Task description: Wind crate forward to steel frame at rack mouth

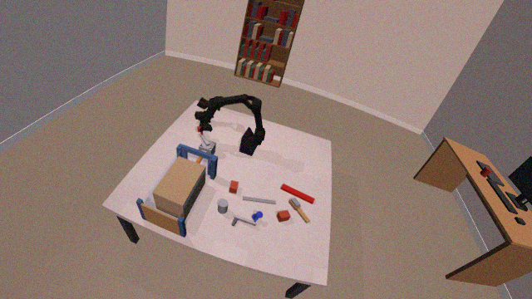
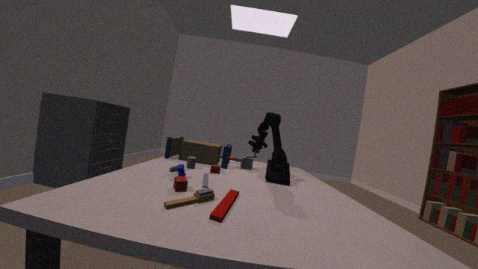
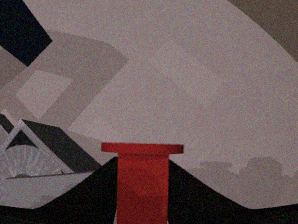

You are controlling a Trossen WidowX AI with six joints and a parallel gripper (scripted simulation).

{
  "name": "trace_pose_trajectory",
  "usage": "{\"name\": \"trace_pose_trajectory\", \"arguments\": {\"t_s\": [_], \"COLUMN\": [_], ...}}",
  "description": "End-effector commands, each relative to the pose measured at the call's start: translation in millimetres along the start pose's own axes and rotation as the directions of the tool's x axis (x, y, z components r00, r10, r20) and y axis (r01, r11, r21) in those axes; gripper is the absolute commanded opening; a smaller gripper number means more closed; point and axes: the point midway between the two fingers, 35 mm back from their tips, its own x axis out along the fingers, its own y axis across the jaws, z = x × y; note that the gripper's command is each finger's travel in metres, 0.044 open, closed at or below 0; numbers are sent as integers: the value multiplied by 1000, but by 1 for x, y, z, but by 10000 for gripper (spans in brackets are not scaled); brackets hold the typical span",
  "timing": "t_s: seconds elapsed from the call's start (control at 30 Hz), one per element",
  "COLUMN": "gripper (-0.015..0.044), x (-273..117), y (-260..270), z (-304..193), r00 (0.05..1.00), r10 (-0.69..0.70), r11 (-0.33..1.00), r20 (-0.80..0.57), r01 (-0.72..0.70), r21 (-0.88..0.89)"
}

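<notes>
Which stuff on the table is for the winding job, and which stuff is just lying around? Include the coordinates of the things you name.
For the job:
- brown box-shaped crate (image 1: 179,178) (image 2: 199,152)
- small grey metal winch (image 1: 207,147) (image 2: 246,163)
- red-knobbed winch handle (image 1: 203,135) (image 3: 142,187), held by the end effector (image 1: 202,129) (image 3: 140,164)
- orange strap (image 1: 199,159)

Just lying about:
- long red bar (image 1: 298,193) (image 2: 225,205)
- wooden-handled hammer (image 1: 301,211) (image 2: 183,202)
- two red blocks (image 1: 233,187) (image 2: 181,184)
- grey cylinder (image 1: 223,206) (image 2: 191,162)
</notes>
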Motion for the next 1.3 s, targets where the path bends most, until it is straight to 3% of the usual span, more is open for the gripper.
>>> {"name": "trace_pose_trajectory", "arguments": {"t_s": [0.0,1.27], "gripper": [0,0], "x": [7,23], "y": [5,32], "z": [10,46], "r00": [1000,1000], "r10": [8,11], "r11": [1000,1000], "r20": [7,9], "r01": [-8,-11], "r21": [-9,-10]}}
